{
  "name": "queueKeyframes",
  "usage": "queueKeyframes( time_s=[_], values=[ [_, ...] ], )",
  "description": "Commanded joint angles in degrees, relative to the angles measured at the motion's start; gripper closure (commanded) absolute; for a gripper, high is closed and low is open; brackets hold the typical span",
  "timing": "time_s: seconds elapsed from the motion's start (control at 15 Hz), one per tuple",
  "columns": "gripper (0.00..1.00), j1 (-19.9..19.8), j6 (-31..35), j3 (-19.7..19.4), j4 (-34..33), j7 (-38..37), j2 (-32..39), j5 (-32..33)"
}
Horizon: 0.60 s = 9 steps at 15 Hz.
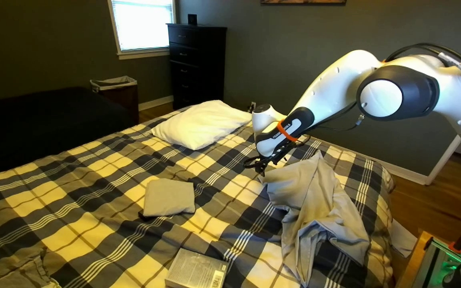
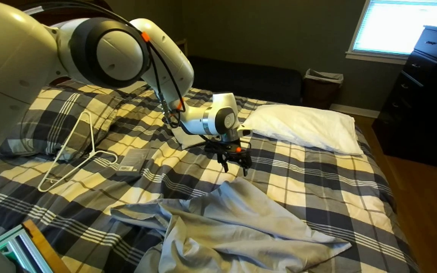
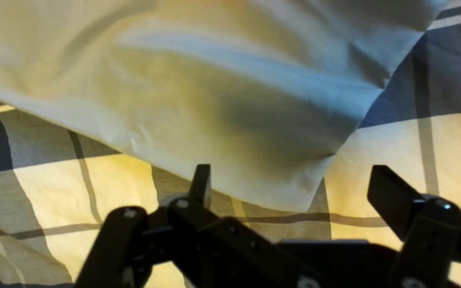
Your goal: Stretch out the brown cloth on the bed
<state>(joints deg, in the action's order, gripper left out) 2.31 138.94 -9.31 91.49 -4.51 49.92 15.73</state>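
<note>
The brown cloth point(image 1: 314, 200) lies rumpled, with folds and a raised peak, near an edge of the bed point(image 1: 94, 228). It also shows in an exterior view point(image 2: 237, 231) and fills the upper part of the wrist view point(image 3: 198, 96). The bed's plaid cover shows around it. My gripper point(image 3: 290, 172) is open and empty, its fingers wide apart. A corner of the cloth appears between the fingertips in the wrist view. In an exterior view the gripper point(image 2: 235, 170) hangs just above and beyond the cloth's near peak, apparently apart from it. Cloth and fingertips overlap in an exterior view point(image 1: 261, 170).
A white pillow point(image 1: 202, 124) lies beyond the gripper. A small folded tan cloth point(image 1: 168, 198), a grey box or book point(image 1: 196, 270) and a white hanger point(image 2: 91, 153) lie on the bed. More grey fabric point(image 1: 22, 274) lies at a corner. A black dresser point(image 1: 198, 64) stands behind.
</note>
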Motion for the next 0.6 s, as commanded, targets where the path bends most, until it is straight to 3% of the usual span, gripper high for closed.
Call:
queueKeyframes(
  time_s=[0.0,0.2,0.53],
  values=[
    [0.0,4.3,-5.8,-3.8,-7.1,-11.6,5.5,0.2],
    [0.0,6.7,-8.8,-7.0,-11.9,-20.0,10.2,1.1],
    [0.0,7.1,-9.7,-9.0,-19.0,-25.5,16.8,1.1]
  ],
)
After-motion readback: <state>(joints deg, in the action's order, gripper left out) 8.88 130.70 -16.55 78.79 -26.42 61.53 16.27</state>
